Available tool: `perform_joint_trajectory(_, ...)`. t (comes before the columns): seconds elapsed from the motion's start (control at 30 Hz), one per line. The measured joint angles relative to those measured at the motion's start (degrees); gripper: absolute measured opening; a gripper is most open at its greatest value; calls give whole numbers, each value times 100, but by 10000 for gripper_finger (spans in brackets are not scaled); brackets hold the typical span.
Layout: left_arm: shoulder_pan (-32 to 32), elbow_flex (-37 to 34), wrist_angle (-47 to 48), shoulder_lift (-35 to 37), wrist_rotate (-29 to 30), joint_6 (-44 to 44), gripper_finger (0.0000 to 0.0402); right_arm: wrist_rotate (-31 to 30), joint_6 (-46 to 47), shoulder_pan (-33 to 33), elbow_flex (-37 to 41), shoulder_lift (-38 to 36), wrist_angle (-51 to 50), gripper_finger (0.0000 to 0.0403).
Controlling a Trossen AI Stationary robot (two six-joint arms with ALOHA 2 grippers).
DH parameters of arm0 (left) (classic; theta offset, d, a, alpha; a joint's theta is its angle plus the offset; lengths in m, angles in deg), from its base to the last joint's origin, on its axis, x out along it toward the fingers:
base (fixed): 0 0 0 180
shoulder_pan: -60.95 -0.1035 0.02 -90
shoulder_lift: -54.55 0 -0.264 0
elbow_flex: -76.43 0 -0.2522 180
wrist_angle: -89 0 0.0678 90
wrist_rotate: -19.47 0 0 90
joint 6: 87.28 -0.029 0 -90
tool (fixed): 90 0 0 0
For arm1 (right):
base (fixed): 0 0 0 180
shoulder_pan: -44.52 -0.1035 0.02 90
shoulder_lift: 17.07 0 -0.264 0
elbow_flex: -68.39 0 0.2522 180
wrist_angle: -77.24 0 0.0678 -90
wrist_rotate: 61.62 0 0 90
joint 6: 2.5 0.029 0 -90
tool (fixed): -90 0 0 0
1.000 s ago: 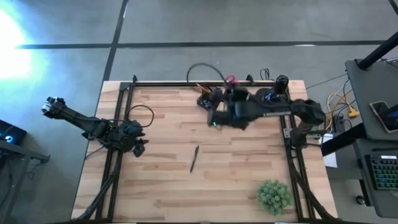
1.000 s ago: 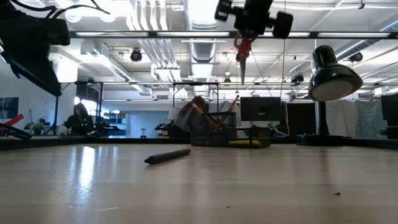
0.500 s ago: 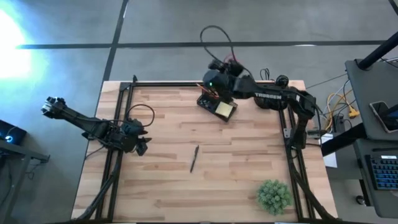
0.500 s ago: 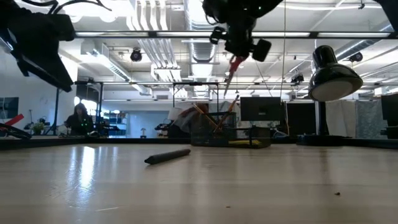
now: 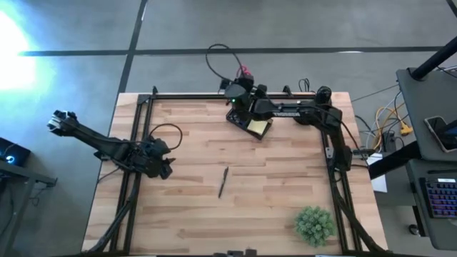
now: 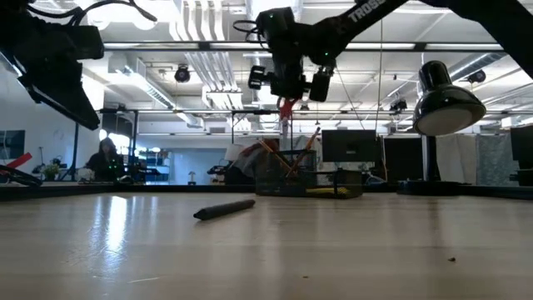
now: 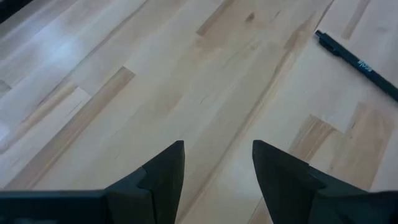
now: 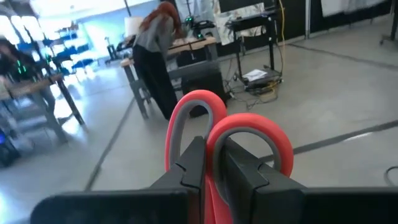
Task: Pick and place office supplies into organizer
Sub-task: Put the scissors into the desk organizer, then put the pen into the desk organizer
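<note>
Gripping red-handled scissors [image 8: 231,146], right claw [image 8: 211,165] clenched above organizer [image 5: 241,116]; left claw [image 7: 214,171] released.

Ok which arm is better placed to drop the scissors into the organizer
The right. Its pincer is shut on the red-handled scissors and hangs above the black organizer at the table's far edge. The left pincer is open and empty, over bare wood near the black pen.

Grey concrete floor [image 5: 285,25] crossed by dark seams surrounds butcher-block table [image 5: 186,214]. Open-plan workshop beyond: exposed ceiling ducts [image 6: 271,62], fluorescent strips, black desk lamp [image 6: 445,100], monitors, workbenches (person [image 8: 152,56] bent over one), cables on floor.
</note>
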Motion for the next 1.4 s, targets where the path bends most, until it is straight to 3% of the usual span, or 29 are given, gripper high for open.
perform_joint_trajectory(0.23, -4, -17, 2, -224, -10, -346, 175, 215, -153, -58, 7, 303, -200, 29)
perform_joint_trajectory(0.43, -4, -17, 5, -302, -38, -426, 175, 214, -37, -118, 15, 502, -1129, 30)
perform_joint_trajectory(0.63, -4, -17, 4, -291, -151, -426, 175, 539, 2301, -274, 15, 386, -2785, 82)
perform_joint_trajectory(0.73, -4, -17, 4, -294, -167, -428, 175, 543, 2885, -431, 15, 242, -3197, 123)
perform_joint_trajectory(1.03, -4, -17, 0, -291, -220, -435, 175, 670, 1447, -916, 13, -584, -3503, 205)
perform_joint_trajectory(1.1, -4, -17, 3, -289, -263, -437, 175, 1768, 1317, -939, 15, -835, -3914, 210)
perform_joint_trajectory(1.27, -7, -22, -6, -306, -632, -178, 175, 6004, 1397, -954, 152, -1143, -4905, 204)
perform_joint_trajectory(1.33, -7, -50, -26, -359, -834, 24, 175, 6708, 2387, -1078, 309, -1073, -5024, 198)
perform_joint_trajectory(1.4, -7, -55, -49, -437, -964, 91, 175, 6932, 3263, -1240, 407, -957, -5033, 193)
